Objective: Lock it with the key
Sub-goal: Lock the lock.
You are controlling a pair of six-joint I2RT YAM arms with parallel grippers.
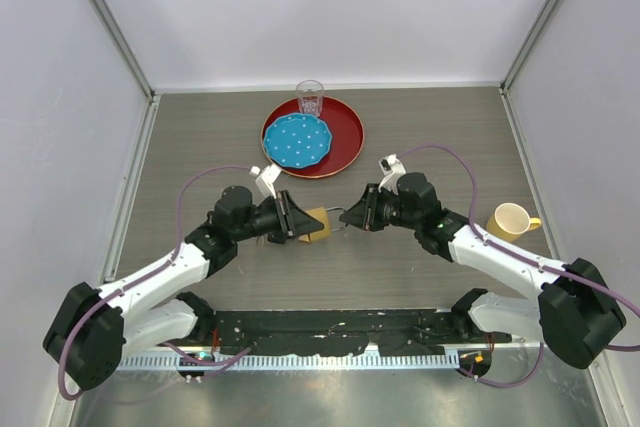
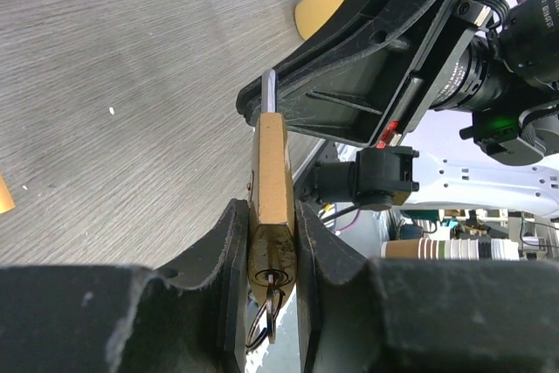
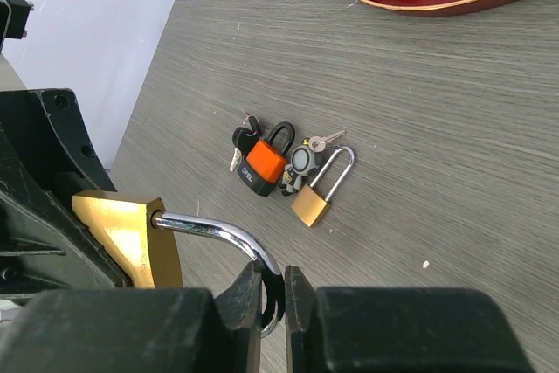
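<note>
My left gripper (image 1: 297, 220) is shut on the body of a brass padlock (image 2: 272, 188), held above the table. A key (image 2: 272, 290) with a ring sits in its keyhole, facing the left wrist camera. The padlock's silver shackle (image 3: 218, 235) is in line with the body. My right gripper (image 3: 272, 290) is shut on the shackle's curved end. The brass body (image 3: 131, 238) shows at the left in the right wrist view. In the top view the padlock (image 1: 317, 222) sits between both grippers, with the right gripper (image 1: 357, 215) just right of it.
On the table lie an orange padlock (image 3: 264, 163) with keys, a small brass padlock (image 3: 314, 200) and a figure keychain (image 3: 300, 163). A red tray (image 1: 345, 132) with a blue plate (image 1: 296, 140) and a glass (image 1: 310, 97) stands behind. A yellow cup (image 1: 511, 220) stands right.
</note>
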